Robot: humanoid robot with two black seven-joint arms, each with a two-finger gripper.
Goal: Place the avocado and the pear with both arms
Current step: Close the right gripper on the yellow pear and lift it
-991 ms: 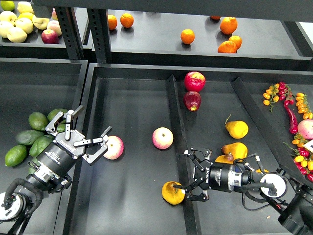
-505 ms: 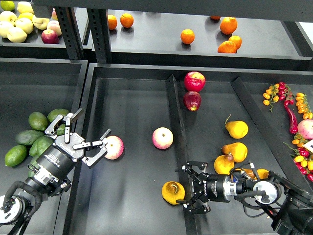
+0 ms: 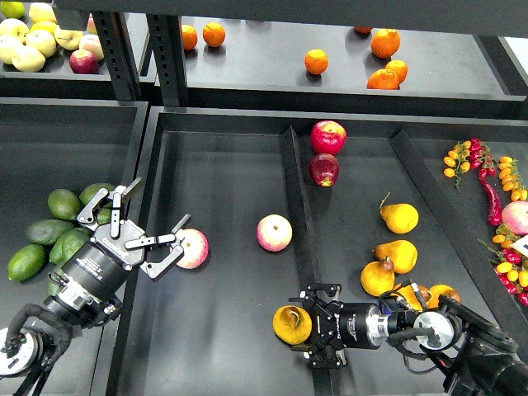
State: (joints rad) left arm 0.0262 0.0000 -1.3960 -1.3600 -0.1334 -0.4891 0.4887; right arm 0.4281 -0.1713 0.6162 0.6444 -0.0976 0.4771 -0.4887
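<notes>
The pear [image 3: 291, 323], squat and golden yellow-orange with a brown dimple, lies on the floor of the middle tray [image 3: 223, 330], just left of the divider [image 3: 299, 223]. My right gripper [image 3: 315, 328] lies low over the divider, right beside the pear. Its jaws are spread and not closed on the pear. Several avocados lie in the left tray; the darkest elongated avocado [image 3: 47, 232] is among them. My left gripper [image 3: 144, 224] is open and empty, hanging between the avocado pile and a pink-yellow apple [image 3: 193, 248].
A second pink-yellow apple [image 3: 275, 233] sits mid-tray. Two red apples [image 3: 327, 137] lie at the divider's far end. Other pears [image 3: 399, 218] crowd the right compartment beside my right arm. Chillies and small tomatoes [image 3: 488, 186] lie far right. Oranges [image 3: 316, 61] are on the back shelf.
My right gripper moved left toward the pear and sank lower in the view. The pear stayed in place. My left arm barely moved.
</notes>
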